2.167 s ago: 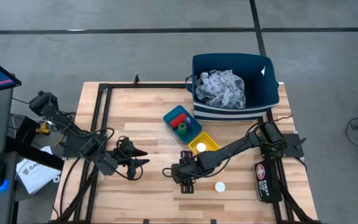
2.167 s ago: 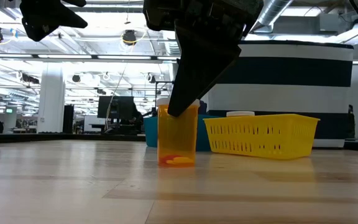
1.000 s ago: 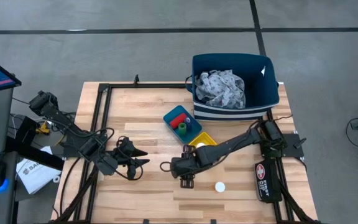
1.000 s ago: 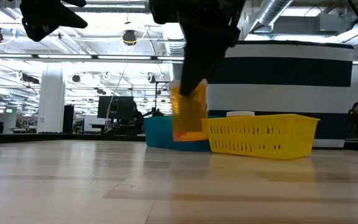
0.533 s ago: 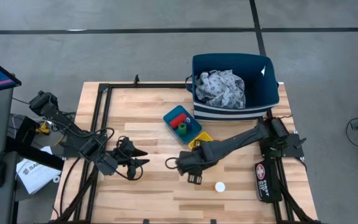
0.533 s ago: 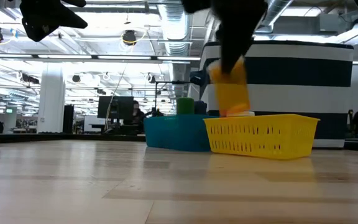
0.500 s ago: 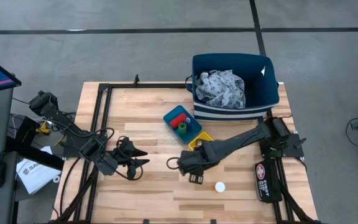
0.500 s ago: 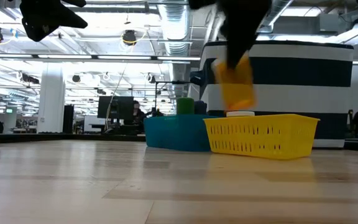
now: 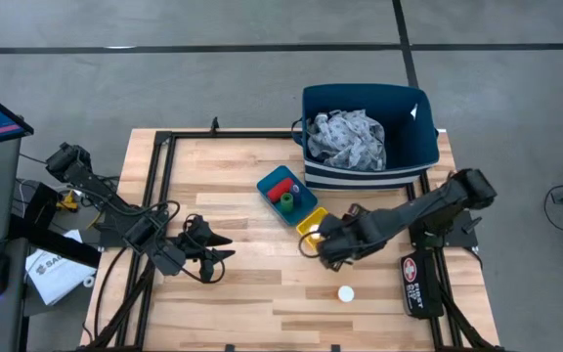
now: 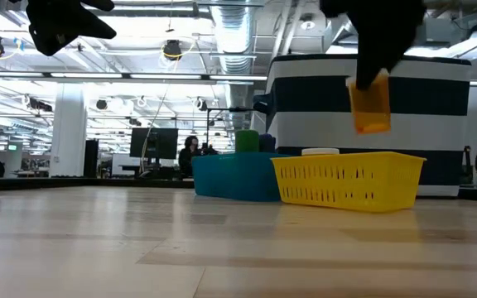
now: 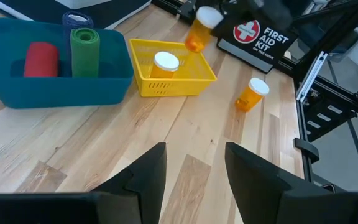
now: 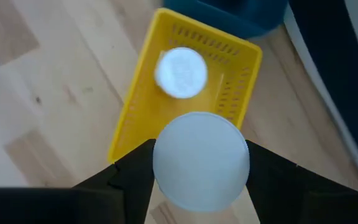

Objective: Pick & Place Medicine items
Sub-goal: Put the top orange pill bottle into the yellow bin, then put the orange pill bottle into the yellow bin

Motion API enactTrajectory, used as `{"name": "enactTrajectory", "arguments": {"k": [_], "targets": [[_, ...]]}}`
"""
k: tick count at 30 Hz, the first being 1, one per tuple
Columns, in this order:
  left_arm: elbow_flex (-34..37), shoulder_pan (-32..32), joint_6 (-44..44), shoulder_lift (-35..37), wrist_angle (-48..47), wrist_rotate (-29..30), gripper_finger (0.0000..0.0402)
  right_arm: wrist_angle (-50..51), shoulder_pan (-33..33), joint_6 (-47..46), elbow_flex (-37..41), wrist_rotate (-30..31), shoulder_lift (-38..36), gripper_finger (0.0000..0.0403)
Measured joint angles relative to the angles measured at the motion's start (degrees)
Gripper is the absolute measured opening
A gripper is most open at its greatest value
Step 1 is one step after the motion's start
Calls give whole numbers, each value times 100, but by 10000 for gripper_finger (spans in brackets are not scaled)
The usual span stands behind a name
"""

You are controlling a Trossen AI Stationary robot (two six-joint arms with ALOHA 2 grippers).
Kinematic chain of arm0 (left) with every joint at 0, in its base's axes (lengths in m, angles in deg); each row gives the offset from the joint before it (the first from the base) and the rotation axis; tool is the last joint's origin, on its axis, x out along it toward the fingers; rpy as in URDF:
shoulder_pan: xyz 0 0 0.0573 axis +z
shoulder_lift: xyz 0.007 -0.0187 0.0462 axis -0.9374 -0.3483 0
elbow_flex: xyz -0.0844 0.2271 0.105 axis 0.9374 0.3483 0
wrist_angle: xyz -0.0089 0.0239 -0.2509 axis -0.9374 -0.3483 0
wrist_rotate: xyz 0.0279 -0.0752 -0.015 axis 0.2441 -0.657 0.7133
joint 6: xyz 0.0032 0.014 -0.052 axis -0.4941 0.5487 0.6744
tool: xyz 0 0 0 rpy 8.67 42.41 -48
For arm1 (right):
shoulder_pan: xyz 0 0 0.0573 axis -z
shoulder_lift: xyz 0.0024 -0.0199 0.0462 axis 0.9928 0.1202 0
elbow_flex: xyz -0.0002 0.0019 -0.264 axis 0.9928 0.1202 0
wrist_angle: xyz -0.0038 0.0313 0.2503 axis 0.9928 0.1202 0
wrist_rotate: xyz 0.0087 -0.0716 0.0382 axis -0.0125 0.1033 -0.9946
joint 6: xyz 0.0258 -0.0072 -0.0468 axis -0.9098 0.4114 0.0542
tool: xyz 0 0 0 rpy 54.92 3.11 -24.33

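My right gripper (image 9: 323, 242) is shut on an orange white-capped pill bottle (image 10: 369, 103), which hangs in the air over the yellow tray (image 9: 310, 224). One white-capped bottle (image 12: 180, 72) stands in that tray. Another orange bottle (image 11: 252, 94) stands upright on the table, toward the near edge. The blue tray (image 11: 17, 93) holds a red bottle (image 11: 41, 59), a green bottle (image 11: 84, 45) and a small blue cylinder (image 11: 78, 20). My left gripper (image 11: 194, 174) waits open over the table's left half (image 9: 218, 254). My right gripper pinches the orange bottle between its two fingers at the capped upper end (image 12: 201, 160), coming from above and pointing down. The bottle hangs below the fingers, slightly tilted, and its bottom (image 10: 372, 126) is clear above the yellow tray's rim.
A dark blue bin (image 9: 413, 147) with a grey-blue patterned cloth (image 9: 348, 137) stands at the far edge, behind the trays. A black first-aid kit (image 9: 416, 284) lies at the right edge. Bare wood lies between the two arms.
My right gripper, still shut on the orange bottle, has risen and travelled toward the table's right and somewhat toward the far edge. The bottle has gone from just above the table, left of the yellow tray, to hanging over that tray.
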Motion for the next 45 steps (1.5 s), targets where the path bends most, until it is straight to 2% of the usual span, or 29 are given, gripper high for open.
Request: {"name": "enactTrajectory", "arguments": {"k": [6,13,18,30,45], "targets": [[0,10,24,-1,1,0,157,-1065,285,-451,1236,43,-646,220],[0,12,54,0,51,1,157,-1883,521,-385,2002,-203,-727,220],[0,73,89,1,47,3,157,-2335,604,-222,2197,-249,-681,215],[0,210,92,-1,57,3,157,-2794,909,244,2394,-260,-641,234],[0,209,98,-1,89,2,157,-2712,980,372,2205,-229,-751,235]]}}
